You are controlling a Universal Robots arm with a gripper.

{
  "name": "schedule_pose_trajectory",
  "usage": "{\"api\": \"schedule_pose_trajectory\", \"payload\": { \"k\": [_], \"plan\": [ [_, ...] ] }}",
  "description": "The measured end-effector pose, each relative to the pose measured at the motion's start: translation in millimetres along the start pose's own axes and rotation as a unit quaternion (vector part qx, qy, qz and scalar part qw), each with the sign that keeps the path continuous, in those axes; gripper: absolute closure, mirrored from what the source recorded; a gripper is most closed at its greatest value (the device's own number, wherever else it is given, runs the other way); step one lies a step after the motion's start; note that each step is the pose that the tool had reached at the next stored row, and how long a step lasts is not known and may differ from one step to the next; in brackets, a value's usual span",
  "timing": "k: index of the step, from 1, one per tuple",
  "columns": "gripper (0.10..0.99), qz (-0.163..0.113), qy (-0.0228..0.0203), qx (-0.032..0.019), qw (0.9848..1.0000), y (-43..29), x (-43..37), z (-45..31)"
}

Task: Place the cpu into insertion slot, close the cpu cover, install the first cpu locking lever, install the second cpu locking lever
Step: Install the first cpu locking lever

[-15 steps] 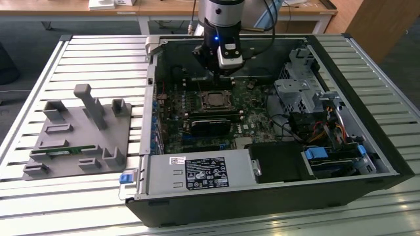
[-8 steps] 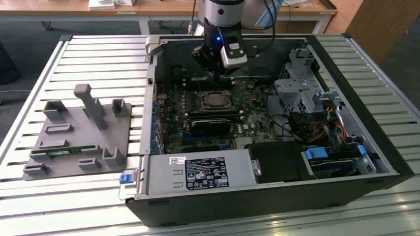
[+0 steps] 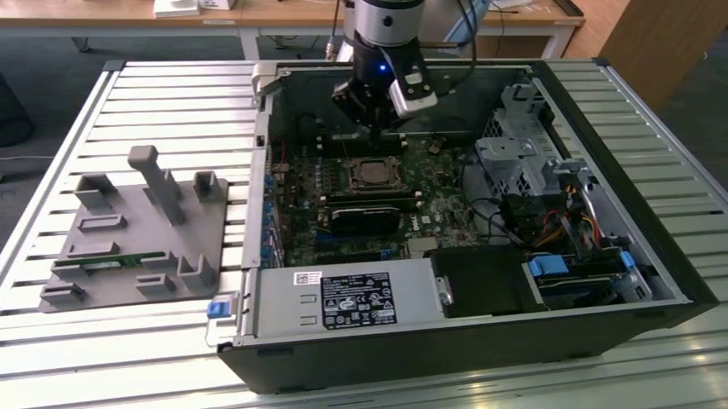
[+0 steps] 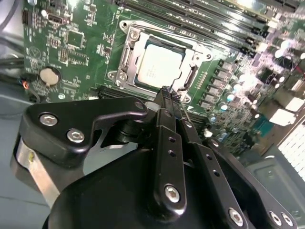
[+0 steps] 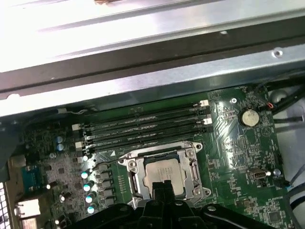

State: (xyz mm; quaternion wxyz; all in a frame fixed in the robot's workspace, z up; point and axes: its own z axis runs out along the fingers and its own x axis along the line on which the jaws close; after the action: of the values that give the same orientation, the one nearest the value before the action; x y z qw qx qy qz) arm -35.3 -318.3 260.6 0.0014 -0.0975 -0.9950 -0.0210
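One cpu (image 4: 157, 67) lies seated in the one insertion slot (image 4: 189, 76), just beyond the clenched fingers (image 4: 164, 124), whose tips hide its near edge; one cpu cover (image 4: 195, 55) frames it.

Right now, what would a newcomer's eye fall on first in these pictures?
The open computer case on the slatted table, with the robot arm reaching inside, dominates the exterior view. In both wrist views the silver cpu sits framed by the cpu cover on the green motherboard, the gripper tip at its edge.
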Motion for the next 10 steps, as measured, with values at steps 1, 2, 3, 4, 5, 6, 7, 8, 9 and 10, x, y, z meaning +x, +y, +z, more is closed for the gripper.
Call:
{"api": "schedule_pose_trajectory", "payload": {
  "k": [1,2,3,4,5,6,7,8,9,10],
  "plan": [
    [0.98,-0.006,0.0002,-0.0001,1.0,-0.1,0.1,0.1],
    [0.98,-0.011,0.0004,0.0,0.9999,-0.2,0.1,0.1],
    [0.98,-0.016,0.0006,0.0001,0.9999,-0.3,0.1,0.0],
    [0.98,-0.022,0.0008,0.0001,0.9998,-0.3,0.1,0.0],
    [0.98,-0.027,0.001,0.0002,0.9996,-0.3,0.1,0.0],
    [0.98,-0.032,0.0012,0.0002,0.9995,-0.4,0.1,-0.1],
    [0.98,-0.038,0.0014,0.0003,0.9993,-0.4,0.1,-0.1],
    [0.98,-0.043,0.0016,0.0003,0.9991,-0.4,0.1,-0.1],
    [0.98,-0.046,0.0017,0.0003,0.9989,-0.5,0.3,0.0],
    [0.98,-0.047,0.0016,0.0002,0.9989,-0.8,0.6,0.0]
  ]
}}
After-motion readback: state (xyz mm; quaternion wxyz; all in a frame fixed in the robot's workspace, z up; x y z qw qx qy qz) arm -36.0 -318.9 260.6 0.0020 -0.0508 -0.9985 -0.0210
